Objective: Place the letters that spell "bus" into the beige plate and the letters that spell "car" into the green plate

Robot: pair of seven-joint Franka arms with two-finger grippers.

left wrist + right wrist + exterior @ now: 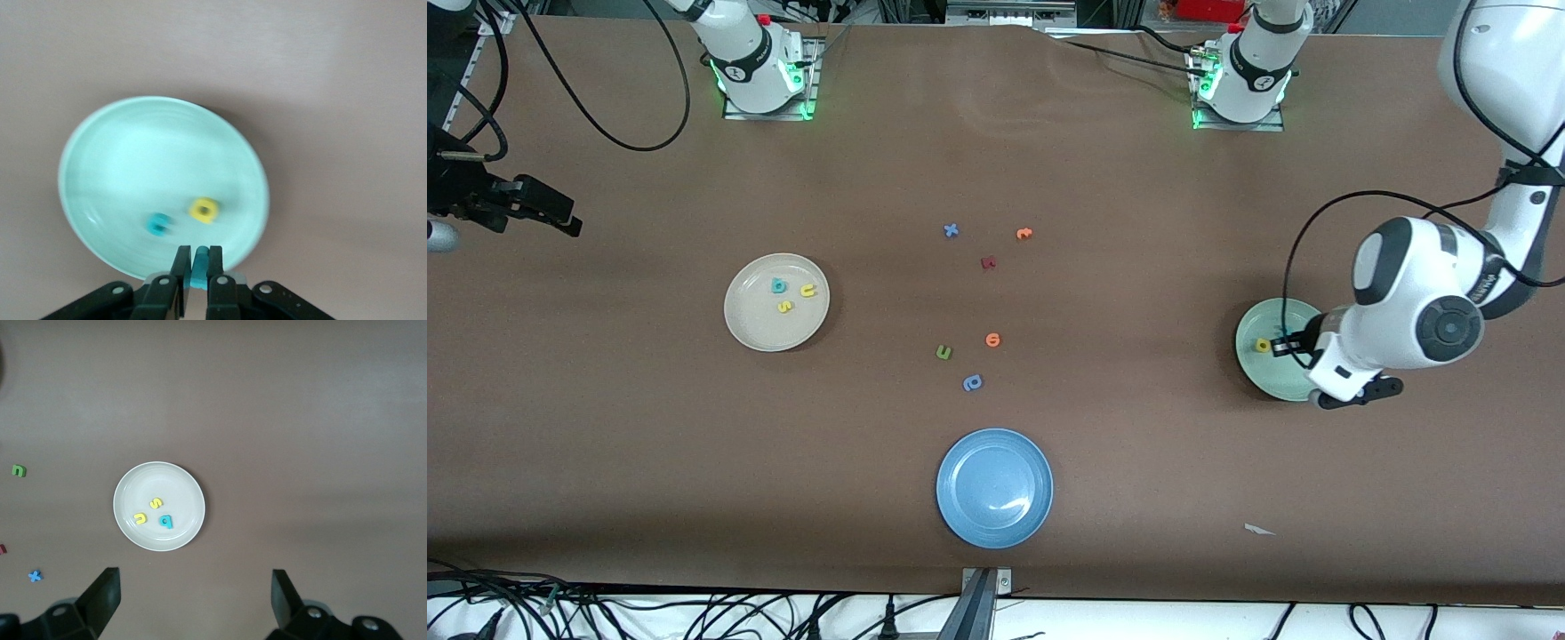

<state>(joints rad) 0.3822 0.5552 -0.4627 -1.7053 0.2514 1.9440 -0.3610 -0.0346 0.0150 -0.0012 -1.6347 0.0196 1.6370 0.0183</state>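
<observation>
The beige plate holds a teal b, a yellow u and a yellow s. In the green plate lie a yellow a and a teal c. My left gripper hangs low over that plate, shut on a teal letter seen edge-on. High over the right arm's end of the table, my right gripper waits open and holds nothing.
Loose letters lie mid-table: a blue x, an orange t, a dark red letter, an orange round letter, a green u-shape and a blue round letter. A blue plate sits nearest the front camera.
</observation>
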